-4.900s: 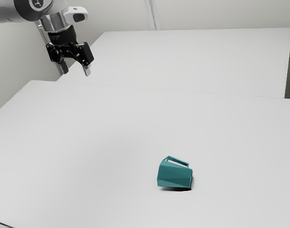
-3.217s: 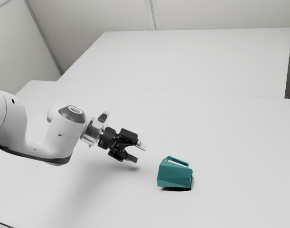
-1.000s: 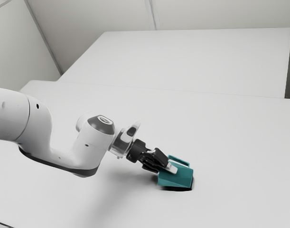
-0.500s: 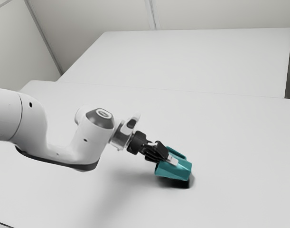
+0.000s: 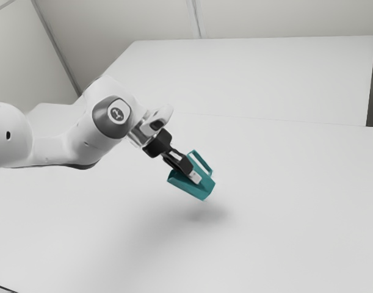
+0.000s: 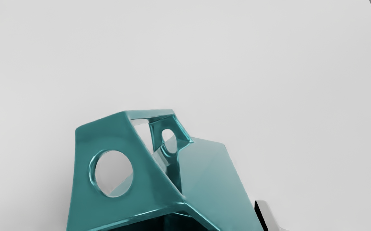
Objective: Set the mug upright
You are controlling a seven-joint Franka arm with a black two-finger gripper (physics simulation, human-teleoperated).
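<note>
Pinching mug (image 5: 198, 189) in gripper (image 5: 193, 176), with one pale fingertip laid along near side in exterior view. Holding it up in the air over table (image 5: 290, 244), clear of the surface. Compared with half a second ago: raised higher and carried toward the exterior view's left, away from the original resting spot. Also tipped more steeply, with base end pointing down toward the exterior view's right and handle (image 5: 204, 163) on the upper side. Not upright, still at a slant. Seen lying on its side at the start, without any contact from the gripper. Now casting soft shadow (image 5: 201, 213) on the table, separated from the mug by a strip of white, unlike the darker one close beneath it earlier. Raised arm (image 5: 116, 113) too, with wrist part lifted and drawn back from its last pose. In wrist view: showing handle with round holes, dark hollow facing the hand, and one fingertip just beside the mug's side wall. Can't make out the other fingertip there, hidden.
</note>
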